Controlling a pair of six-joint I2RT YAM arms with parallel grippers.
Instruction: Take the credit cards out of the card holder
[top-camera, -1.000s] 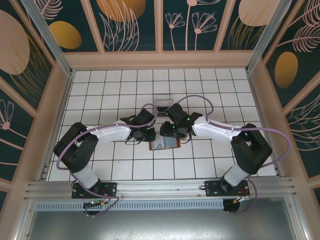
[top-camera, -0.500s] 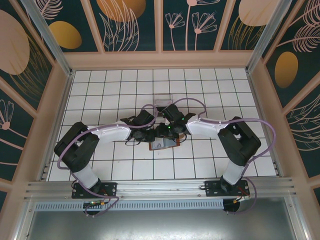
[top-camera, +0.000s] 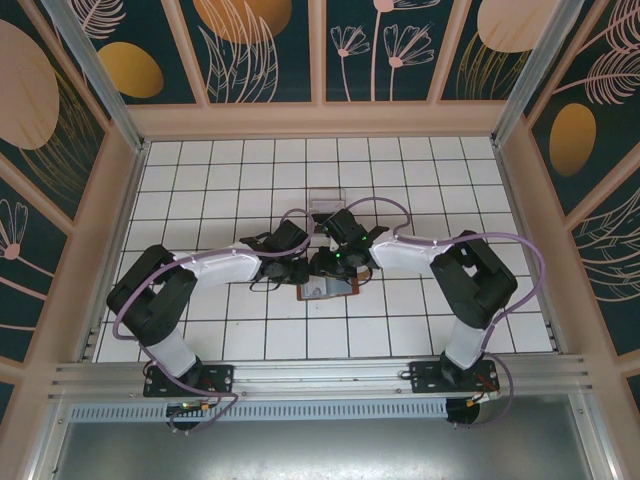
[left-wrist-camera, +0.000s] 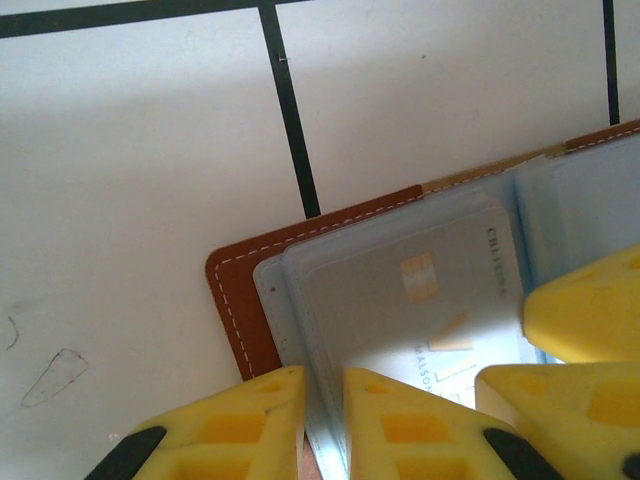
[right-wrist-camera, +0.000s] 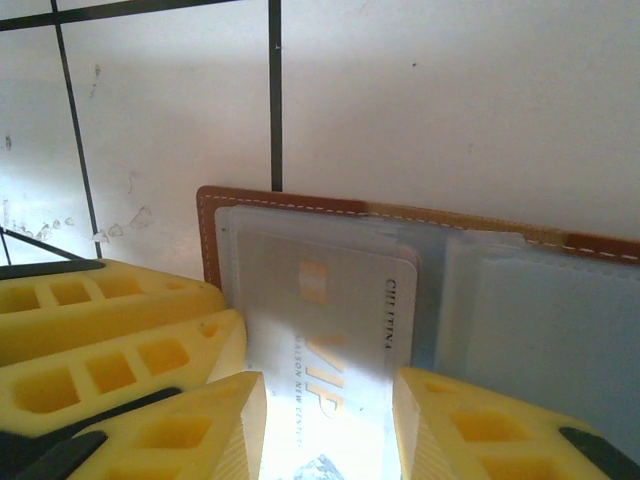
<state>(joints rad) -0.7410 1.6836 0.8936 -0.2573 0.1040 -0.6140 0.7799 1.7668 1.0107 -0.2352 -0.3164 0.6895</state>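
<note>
While the left gripper (left-wrist-camera: 323, 385), nearly closed, pinches the left edge of the card holder (left-wrist-camera: 235, 300), the right gripper (right-wrist-camera: 330, 400) flanks a credit card (right-wrist-camera: 330, 300) with its jaws spread, grip uncertain.

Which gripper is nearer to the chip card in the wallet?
Right. The right gripper straddles the credit card; the left gripper sits at the card holder's brown end, beside it.

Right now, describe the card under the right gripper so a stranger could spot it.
On the white tiled table, find the open brown card holder. In its clear sleeve, under the right gripper, lies a pale credit card; its gold chip and VIP lettering set it apart from the blank sleeve alongside.
</note>
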